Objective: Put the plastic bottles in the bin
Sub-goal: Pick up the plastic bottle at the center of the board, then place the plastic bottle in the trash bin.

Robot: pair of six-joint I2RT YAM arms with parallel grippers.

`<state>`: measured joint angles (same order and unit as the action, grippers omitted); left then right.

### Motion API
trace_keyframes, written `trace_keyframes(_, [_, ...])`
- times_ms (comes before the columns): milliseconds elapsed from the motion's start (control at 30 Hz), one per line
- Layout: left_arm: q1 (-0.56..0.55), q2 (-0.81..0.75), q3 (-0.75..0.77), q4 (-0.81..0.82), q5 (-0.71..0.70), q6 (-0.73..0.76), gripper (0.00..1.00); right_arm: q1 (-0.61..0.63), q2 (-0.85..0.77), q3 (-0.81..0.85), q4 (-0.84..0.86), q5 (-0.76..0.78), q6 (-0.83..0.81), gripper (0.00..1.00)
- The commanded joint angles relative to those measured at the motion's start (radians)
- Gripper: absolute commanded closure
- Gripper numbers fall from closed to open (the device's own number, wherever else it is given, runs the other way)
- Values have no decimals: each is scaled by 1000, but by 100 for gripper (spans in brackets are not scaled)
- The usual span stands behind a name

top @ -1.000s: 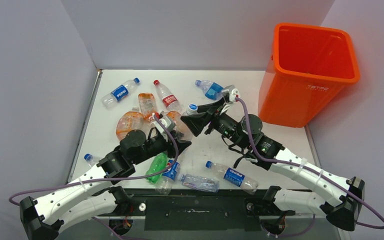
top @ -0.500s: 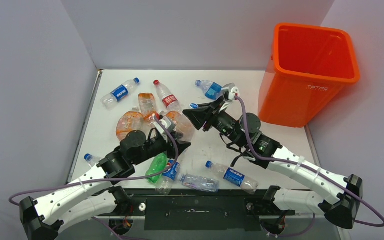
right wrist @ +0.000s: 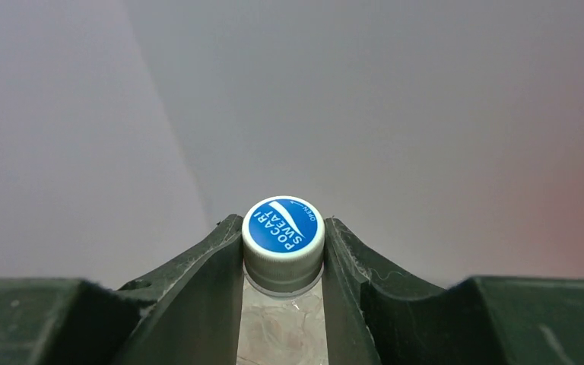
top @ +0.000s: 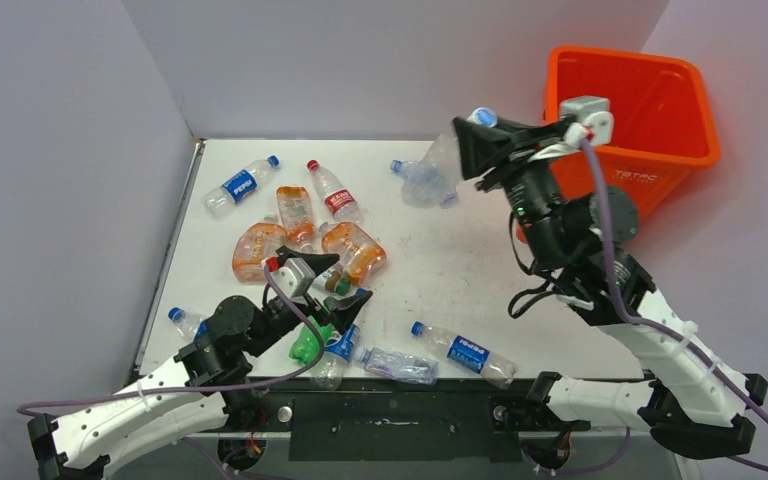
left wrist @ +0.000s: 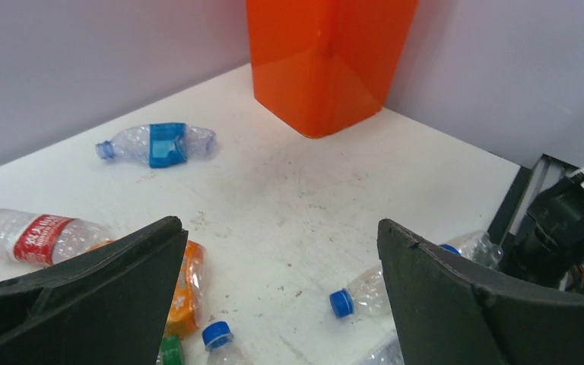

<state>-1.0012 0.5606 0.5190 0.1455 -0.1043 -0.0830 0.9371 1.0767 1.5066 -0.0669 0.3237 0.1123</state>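
Observation:
My right gripper (top: 472,140) is raised above the table's back, just left of the orange bin (top: 610,195). It is shut on the neck of a clear bottle with a blue and white cap (right wrist: 283,228); the bottle's body runs back between the fingers. My left gripper (top: 335,285) stands open and holds nothing, high over the near left of the table, above a green bottle (top: 310,342). In the left wrist view the left gripper (left wrist: 281,228) faces bare table and the bin (left wrist: 327,61). Several other bottles lie flat around the table.
Orange-tinted bottles (top: 352,250) cluster left of centre, with a Pepsi bottle (top: 240,186) and a red-labelled bottle (top: 335,198) behind them. A blue-labelled bottle (left wrist: 160,143) lies at the back. Two clear bottles (top: 465,353) lie near the front edge. Grey walls close in the table.
My right gripper closed on the blue-capped bottle and lifted it up and right toward the bin. My left gripper opened wide but barely moved.

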Motion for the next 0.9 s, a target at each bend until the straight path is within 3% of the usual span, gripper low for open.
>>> trace_keyframes(0, [-11,-9,3,94,-119,33,4,-1,-9,37,155,426,-306,95])
trace_keyframes(100, [-19,-5,12,82,-153,35,4,-14,19,10,452,608,-527,95])
trace_keyframes(200, [-31,-4,23,60,-193,38,4,-103,96,46,594,662,-652,95])
trace_keyframes(433, [-78,-3,43,25,-266,63,4,-547,266,236,540,653,-419,95])
trace_keyframes(600, [-119,-56,35,20,-396,103,4,-824,327,250,437,567,-127,95])
trace_keyframes(867, [-141,-64,35,17,-419,143,4,-997,427,275,280,433,190,95])
